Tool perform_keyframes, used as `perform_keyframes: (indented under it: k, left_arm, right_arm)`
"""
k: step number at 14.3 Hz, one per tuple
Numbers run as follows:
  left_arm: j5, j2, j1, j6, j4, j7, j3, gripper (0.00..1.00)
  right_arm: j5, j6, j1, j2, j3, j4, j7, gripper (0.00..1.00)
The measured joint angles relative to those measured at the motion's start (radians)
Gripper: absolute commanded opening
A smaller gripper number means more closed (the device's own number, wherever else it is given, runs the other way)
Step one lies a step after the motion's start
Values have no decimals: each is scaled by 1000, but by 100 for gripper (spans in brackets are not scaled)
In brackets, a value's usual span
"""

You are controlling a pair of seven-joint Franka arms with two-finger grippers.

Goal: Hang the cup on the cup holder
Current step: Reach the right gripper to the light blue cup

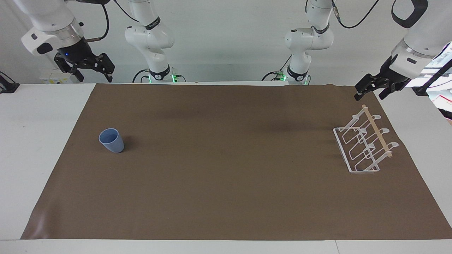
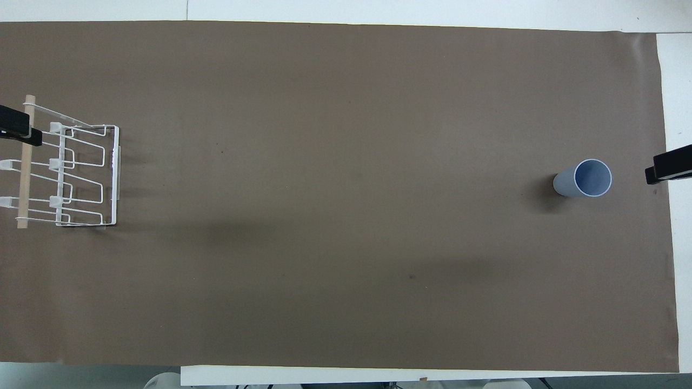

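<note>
Facing view. Cup: light-blue matte plastic tumbler, tapered, no handle, upright with its mouth up, at middle left of the frame on the brown mat. Cup holder: white wire rack, rectangular base, slanted loop prongs, pale wooden dowel along its top, at middle right. Mat: flat brown sheet over a white table. Right gripper: black, raised at upper left, fingers spread apart, holding nothing. Left gripper: black, raised at upper right just above the rack's upper end, fingers parted, holding nothing.

Overhead view. Cup: middle right, round rim showing. Cup holder: middle left. Left gripper tip at the left edge; right gripper tip at the right edge.
</note>
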Motion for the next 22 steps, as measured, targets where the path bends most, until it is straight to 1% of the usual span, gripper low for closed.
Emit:
perform_keyframes:
  k: [5,8,10,12,14,16,18,22]
  left_arm:
    - [26,5,0,-22,16,11,1,100]
    - [27,0,3,-29,35,15,3,100]
    - [27,-2,2,-36,36,16,-2,100]
    - [27,-2,3,-36,36,16,-3,100]
    - [27,-2,10,-36,36,16,-1,100]
    - [27,-2,25,-36,36,16,3,100]
    - [27,-2,45,-36,36,20,5,100]
    - [27,-2,52,-32,36,22,4,100]
  right_arm:
    - [0,-2,3,-1,1,-5,0,100]
    - [0,6,3,-8,3,-25,-3,100]
    - [-1,127,-7,-24,-2,-97,-68,100]
    - [-1,284,-60,-34,-8,-221,-174,100]
    - [-1,423,-115,-17,-14,-344,-262,100]
    - [-1,526,-147,19,-15,-426,-303,100]
    - [-1,583,-162,62,-15,-464,-312,100]
    - [-1,680,-162,132,-10,-473,-313,100]
